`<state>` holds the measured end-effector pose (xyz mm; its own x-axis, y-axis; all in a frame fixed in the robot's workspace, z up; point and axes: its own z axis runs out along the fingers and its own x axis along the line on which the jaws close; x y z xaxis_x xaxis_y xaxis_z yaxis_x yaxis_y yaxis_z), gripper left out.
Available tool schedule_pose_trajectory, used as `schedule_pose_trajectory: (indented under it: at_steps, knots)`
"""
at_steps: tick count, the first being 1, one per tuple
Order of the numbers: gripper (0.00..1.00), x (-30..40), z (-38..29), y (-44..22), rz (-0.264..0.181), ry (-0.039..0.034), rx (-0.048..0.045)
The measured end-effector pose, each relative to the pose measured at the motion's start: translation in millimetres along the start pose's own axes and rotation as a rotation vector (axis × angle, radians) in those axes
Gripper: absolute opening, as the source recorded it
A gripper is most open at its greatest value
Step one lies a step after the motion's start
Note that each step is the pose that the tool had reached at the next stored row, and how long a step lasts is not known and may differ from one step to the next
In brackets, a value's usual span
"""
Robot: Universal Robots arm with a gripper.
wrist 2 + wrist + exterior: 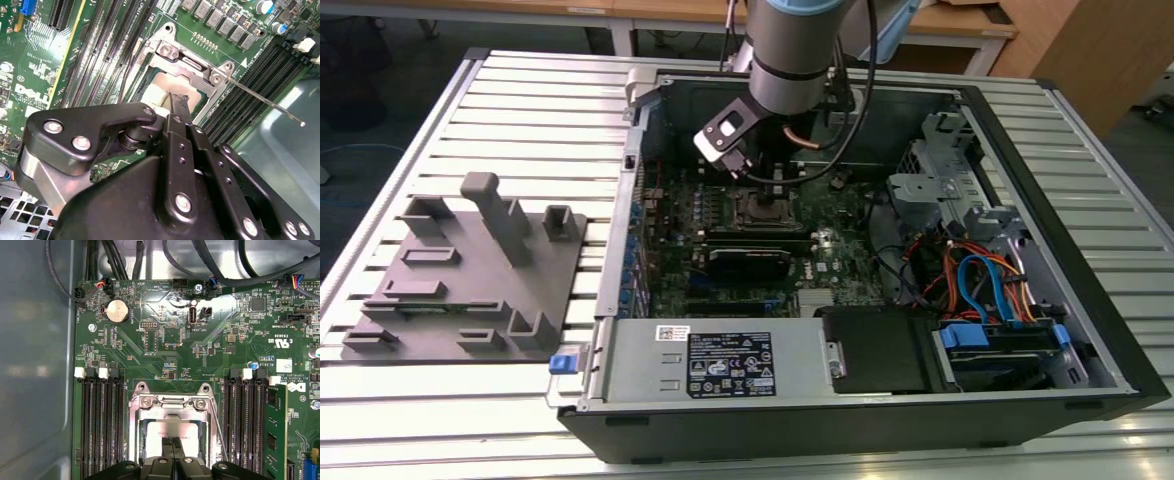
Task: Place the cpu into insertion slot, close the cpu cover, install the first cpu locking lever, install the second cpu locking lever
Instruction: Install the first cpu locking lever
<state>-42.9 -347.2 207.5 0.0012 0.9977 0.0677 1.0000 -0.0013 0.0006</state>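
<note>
Deep inside the open computer case [854, 435], above the green motherboard [165, 340]. Gripper [172, 444] clenched on nothing, tips on or just above the pale cpu [155, 432] seated in the insertion slot [142, 440]. Cpu cover [172, 402] down around it, thin locking lever [265, 100] sticking out free.

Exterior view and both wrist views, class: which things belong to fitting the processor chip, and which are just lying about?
Belongs to the job:
chip
cover over the chip
wire lever
end effector, at the chip

Just lying about:
grey holder block
coin battery
blue and orange cables
memory slots
</note>
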Motion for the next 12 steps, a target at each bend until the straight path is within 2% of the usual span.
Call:
schedule_pose_trajectory:
  at_steps: [12]
  knots:
    - [0.11,0.1,-1.9,0.0,0.0,-0.0001,0.0001]
